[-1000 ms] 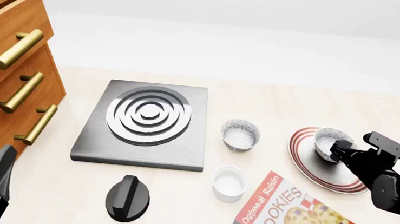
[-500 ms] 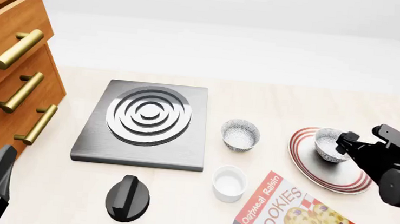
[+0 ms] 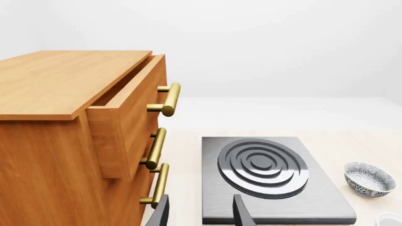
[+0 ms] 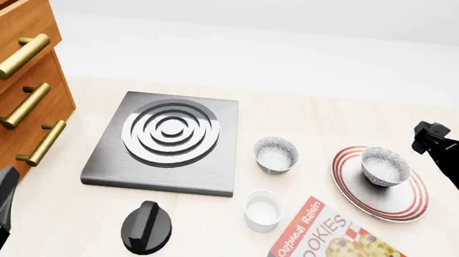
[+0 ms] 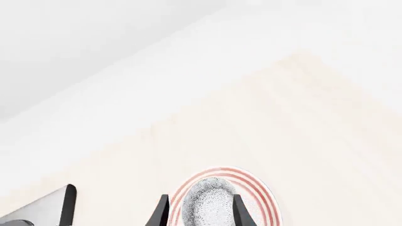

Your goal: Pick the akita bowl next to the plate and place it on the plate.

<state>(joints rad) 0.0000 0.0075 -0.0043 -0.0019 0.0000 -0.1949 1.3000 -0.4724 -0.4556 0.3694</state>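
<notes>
Right tool (image 4: 425, 137) hangs clear of the akita bowl (image 4: 385, 166), fingers parted, gripping nothing. Sits upright on the plate (image 4: 406, 206), off-centre. Looks light, rigid, glazed, likely slippery and breakable; best pinched across the thin rim.

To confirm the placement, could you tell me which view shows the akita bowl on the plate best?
The front view: the akita bowl sits whole and unobstructed on the plate. The right wrist view catches it only at the frame's edge, between the pincer fingers. The left wrist view shows only the other, identical bowl.
</notes>
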